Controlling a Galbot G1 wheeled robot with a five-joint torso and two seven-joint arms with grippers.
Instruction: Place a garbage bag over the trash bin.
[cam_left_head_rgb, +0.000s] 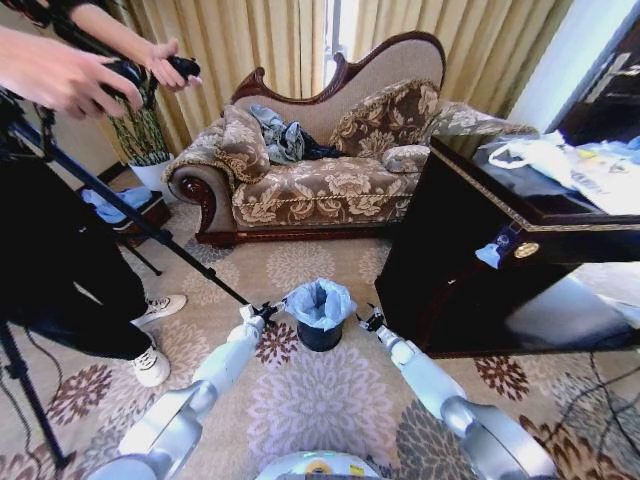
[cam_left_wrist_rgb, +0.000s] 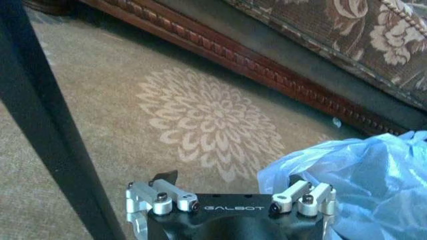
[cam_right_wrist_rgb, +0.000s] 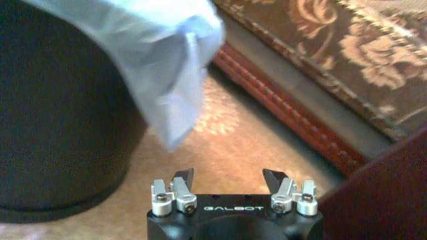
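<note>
Hotel-like room w/ floral carpet (cam_left_head_rgb: 330, 400); a sofa (cam_left_head_rgb: 320, 170) fills the upper centre of the head view and a dark desk (cam_left_head_rgb: 480, 250) the right. One bin (cam_left_head_rgb: 320, 334) stands at centre-bottom, w/ one bag (cam_left_head_rgb: 320, 302) draped over its rim, hanging down on the side. Left gripper (cam_left_head_rgb: 262, 313) and right gripper (cam_left_head_rgb: 371, 321) sit just beside it, each w/ fingers apart and empty; the bag looks thin, light and slippery, so I would pinch its loose hem, not the middle.

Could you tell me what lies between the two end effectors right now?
In the head view, the trash bin with the garbage bag draped over it stands between the left end effector and right end effector.
</note>
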